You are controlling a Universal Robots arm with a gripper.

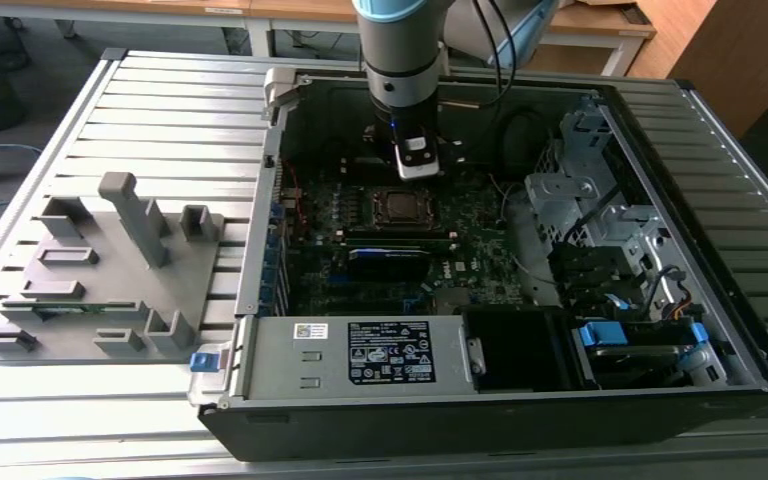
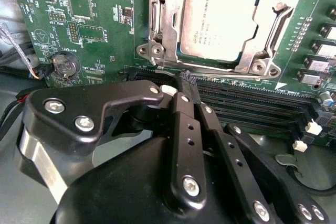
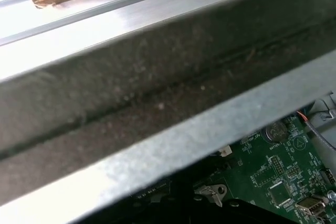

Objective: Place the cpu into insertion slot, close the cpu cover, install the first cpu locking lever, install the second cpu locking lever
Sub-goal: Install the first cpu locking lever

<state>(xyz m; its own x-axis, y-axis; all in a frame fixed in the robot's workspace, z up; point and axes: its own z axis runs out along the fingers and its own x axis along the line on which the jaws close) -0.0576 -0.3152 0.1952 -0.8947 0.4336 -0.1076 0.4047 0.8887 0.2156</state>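
the cpu (image 2: 218, 22), a small flat square chip with a dull silver-grey metal top, lies level inside the insertion slot (image 1: 398, 205), a small square dark socket with a silvery metal rim. the cpu cover (image 2: 157, 24), a thin silvery square metal frame with a cut-out centre, lies down around the chip's edges. in the exterior view the socket sits toward 10 o'clock from the middle of the open computer case (image 1: 491, 440).

I see the cpu (image 2: 218, 22) in the insertion slot (image 2: 163, 35) on the motherboard (image 2: 100, 30), inside the computer case (image 1: 491, 425). The gripper (image 1: 415, 160) hangs just beyond the slot; a fixture tray (image 1: 104, 300) lies beside the case, at the exterior view's left.
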